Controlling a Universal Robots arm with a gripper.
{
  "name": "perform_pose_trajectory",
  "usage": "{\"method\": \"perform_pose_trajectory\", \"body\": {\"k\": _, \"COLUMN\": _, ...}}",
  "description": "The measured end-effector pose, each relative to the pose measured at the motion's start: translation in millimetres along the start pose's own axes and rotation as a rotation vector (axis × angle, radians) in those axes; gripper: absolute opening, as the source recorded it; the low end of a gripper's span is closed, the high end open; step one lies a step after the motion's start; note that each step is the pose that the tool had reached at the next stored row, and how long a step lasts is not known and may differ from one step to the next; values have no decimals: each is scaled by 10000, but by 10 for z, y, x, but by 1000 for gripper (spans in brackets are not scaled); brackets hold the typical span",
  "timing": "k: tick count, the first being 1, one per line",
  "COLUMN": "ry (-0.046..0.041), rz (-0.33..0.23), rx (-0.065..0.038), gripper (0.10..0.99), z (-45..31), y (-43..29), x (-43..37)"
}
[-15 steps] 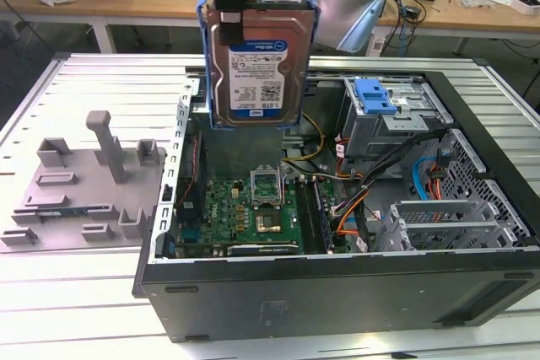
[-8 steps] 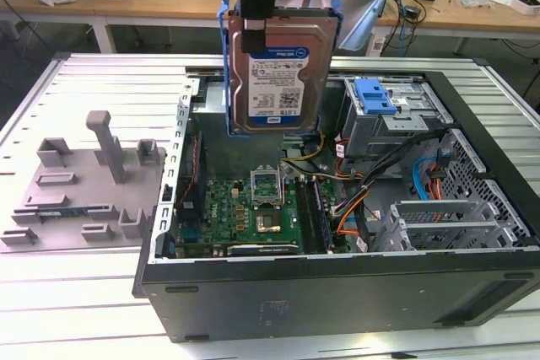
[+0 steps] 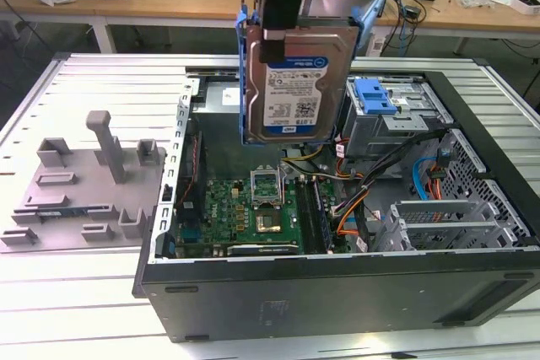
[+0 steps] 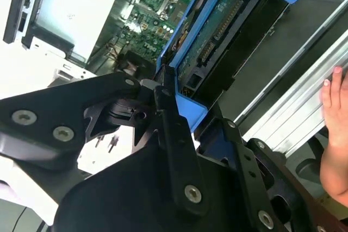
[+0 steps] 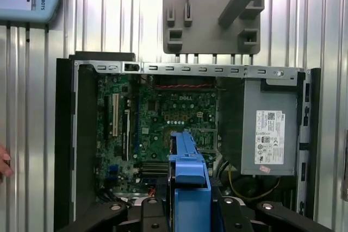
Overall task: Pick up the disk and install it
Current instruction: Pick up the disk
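Bright, even light; glare in the second wrist view.

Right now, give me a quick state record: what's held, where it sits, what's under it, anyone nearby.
held: disk, in its blue bracket
jaws: shut on the disk's upper end
pose: upright, label facing the exterior view
position: in the air above the open computer case, over the circuit board
installed: not yet
beside case, exterior view's left: grey holder plate
person: a hand by the ribbed table, second wrist view
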State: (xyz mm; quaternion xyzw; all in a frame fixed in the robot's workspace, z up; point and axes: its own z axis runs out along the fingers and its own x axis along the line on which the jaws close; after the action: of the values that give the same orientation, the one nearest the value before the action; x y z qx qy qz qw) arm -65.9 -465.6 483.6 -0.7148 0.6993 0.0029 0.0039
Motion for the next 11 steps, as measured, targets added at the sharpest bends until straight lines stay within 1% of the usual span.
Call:
{"method": "perform_pose_trajectory", "body": {"k": 3, "ry": -4, "rz": 0, "rx": 0, "gripper": 369, "z": 1, "y": -57, "x": 52}}
{"method": "perform_pose_trajectory", "body": {"k": 5, "ry": -6, "rz": -1, "rx": 0, "gripper": 369, "z": 2, "y": -120, "x": 107}}
{"method": "perform_pose_trajectory", "body": {"k": 9, "ry": -9, "rz": 1, "rx": 0, "gripper": 369, "z": 4, "y": -210, "x": 187}}
{"method": "perform_pose_trajectory", "body": {"k": 10, "ry": -12, "rz": -2, "rx": 1, "gripper": 369, "z": 7, "y": -250, "x": 222}}
{"method": "perform_pose_trajectory", "body": {"k": 11, "ry": -13, "rz": 0, "rx": 0, "gripper": 369, "z": 8, "y": -275, "x": 244}}
